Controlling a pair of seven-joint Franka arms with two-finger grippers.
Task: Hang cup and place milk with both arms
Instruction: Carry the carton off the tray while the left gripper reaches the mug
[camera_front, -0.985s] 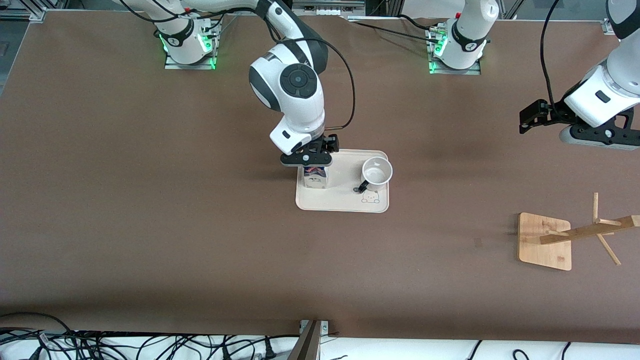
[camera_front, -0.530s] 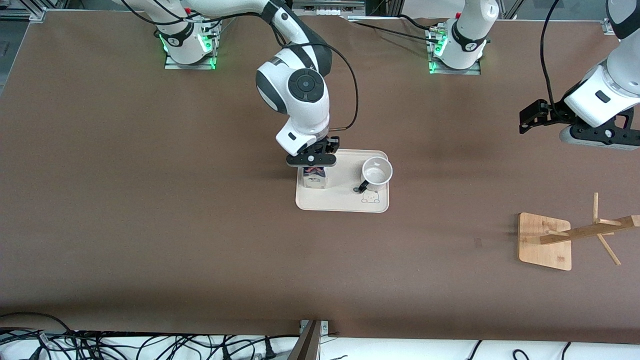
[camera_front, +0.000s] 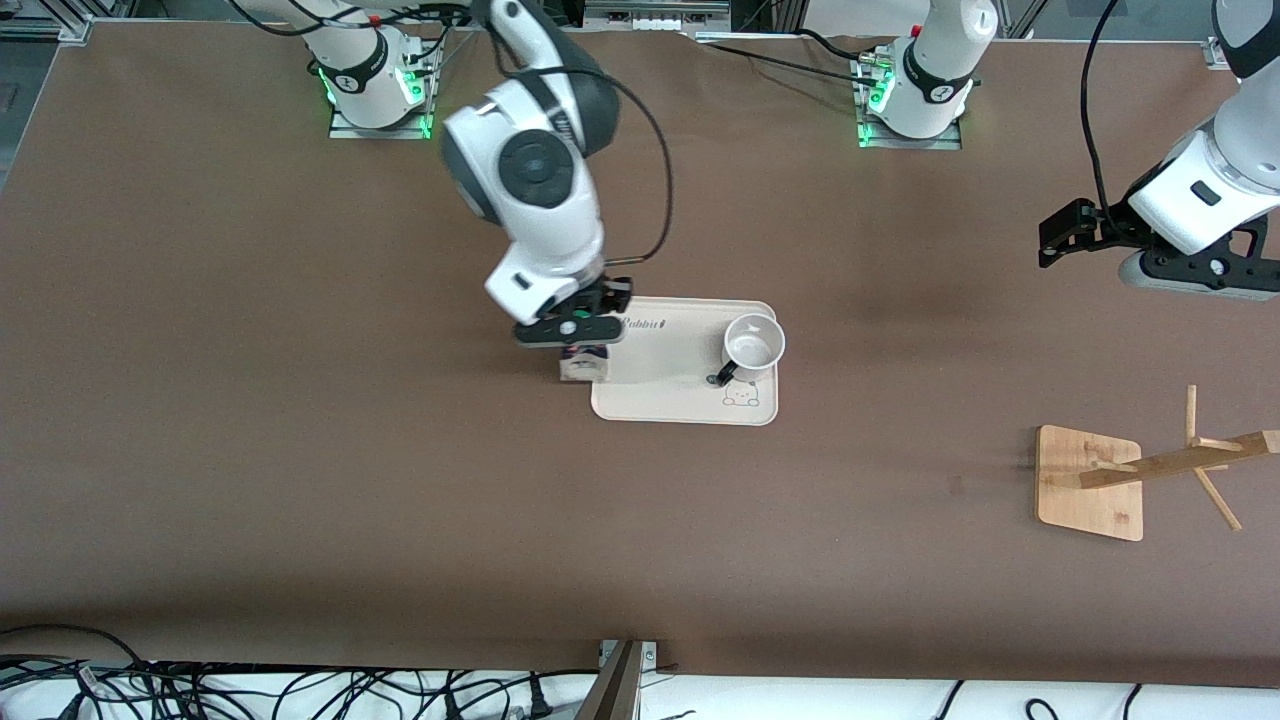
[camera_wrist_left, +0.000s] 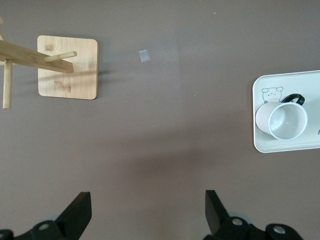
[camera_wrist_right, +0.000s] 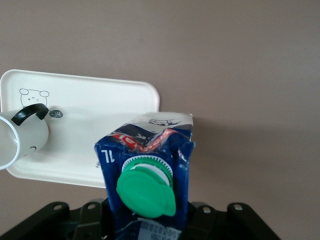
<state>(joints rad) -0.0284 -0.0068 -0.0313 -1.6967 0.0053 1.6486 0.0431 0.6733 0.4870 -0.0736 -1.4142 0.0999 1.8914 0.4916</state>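
My right gripper (camera_front: 580, 352) is shut on the milk carton (camera_front: 583, 364) and holds it in the air over the tray's edge at the right arm's end. In the right wrist view the carton (camera_wrist_right: 150, 175) shows its blue print and green cap, tilted between the jaws. The white cup (camera_front: 753, 346) stands upright on the cream tray (camera_front: 670, 400), its black handle toward the front camera; it also shows in the left wrist view (camera_wrist_left: 281, 121) and the right wrist view (camera_wrist_right: 20, 137). My left gripper (camera_front: 1052, 240) is open and empty, waiting high over the table at the left arm's end.
A wooden cup rack (camera_front: 1160, 468) on a square bamboo base (camera_front: 1088, 482) stands toward the left arm's end, nearer the front camera; it also shows in the left wrist view (camera_wrist_left: 67, 67). Cables lie along the table's front edge.
My right gripper has lifted the milk carton off the tray and carried it toward the right arm's end of the table. The cup and the left arm have not moved.
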